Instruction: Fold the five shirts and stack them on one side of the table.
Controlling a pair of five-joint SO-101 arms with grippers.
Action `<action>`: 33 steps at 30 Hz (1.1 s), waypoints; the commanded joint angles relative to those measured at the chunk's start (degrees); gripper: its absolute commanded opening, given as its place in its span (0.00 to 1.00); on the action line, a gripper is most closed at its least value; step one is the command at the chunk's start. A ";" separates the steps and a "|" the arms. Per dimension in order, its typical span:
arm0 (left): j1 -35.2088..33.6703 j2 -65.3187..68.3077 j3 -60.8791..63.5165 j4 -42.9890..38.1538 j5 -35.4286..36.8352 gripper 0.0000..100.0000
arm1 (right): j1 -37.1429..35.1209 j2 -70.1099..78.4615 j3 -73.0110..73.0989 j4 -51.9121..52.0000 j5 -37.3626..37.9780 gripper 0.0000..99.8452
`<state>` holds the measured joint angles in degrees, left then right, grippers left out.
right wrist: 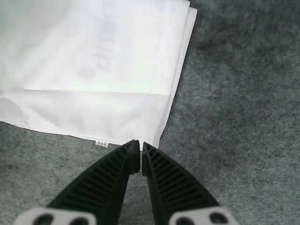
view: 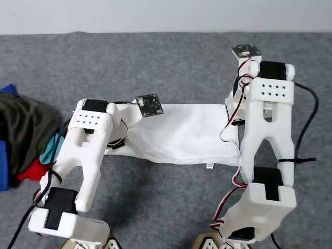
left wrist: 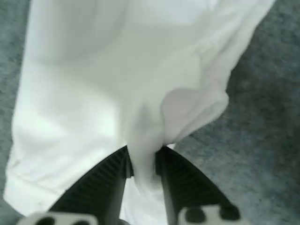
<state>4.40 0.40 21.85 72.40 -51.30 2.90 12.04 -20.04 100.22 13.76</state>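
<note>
The white shirt (view: pixel 181 132) lies spread flat across the middle of the grey bench (view: pixel 155 67), its long edges running from 9 to 3 o'clock. Its near edge sags a little toward 6 o'clock and carries a small tag (view: pixel 209 166). A broad stretch of bench lies beyond the far edge toward 12 o'clock, and another strip shows between the two arm bases at 6 o'clock. At the 9 o'clock edge of the bench sits a heap of dark, blue, red and teal shirts (view: pixel 23 135), just beside the left arm (view: pixel 85 155).

That arm leans over the shirt's 9 o'clock end. The left tool (left wrist: pixel 144 171) is clamped on a raised fold of white cloth. The right arm (view: pixel 267 135) stretches over the 3 o'clock end. The right tool (right wrist: pixel 140 152) is closed, empty, above the shirt's near corner.
</note>
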 commanded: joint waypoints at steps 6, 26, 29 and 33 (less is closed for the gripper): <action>-2.29 10.55 -6.73 -6.86 0.35 0.15 | 0.40 -3.30 -0.70 1.71 0.18 0.02; -4.57 26.46 -31.34 0.62 0.26 0.15 | 0.31 -3.30 -0.70 2.33 0.00 0.02; -4.84 29.10 -32.75 -1.49 0.44 0.15 | 0.31 -3.30 -0.70 2.33 0.00 0.02; -3.60 30.59 -33.01 -1.67 3.43 0.11 | 0.31 -3.30 -0.62 2.33 0.00 0.02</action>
<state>-0.35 31.25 -9.10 71.78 -50.07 2.90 12.04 -20.04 100.48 13.76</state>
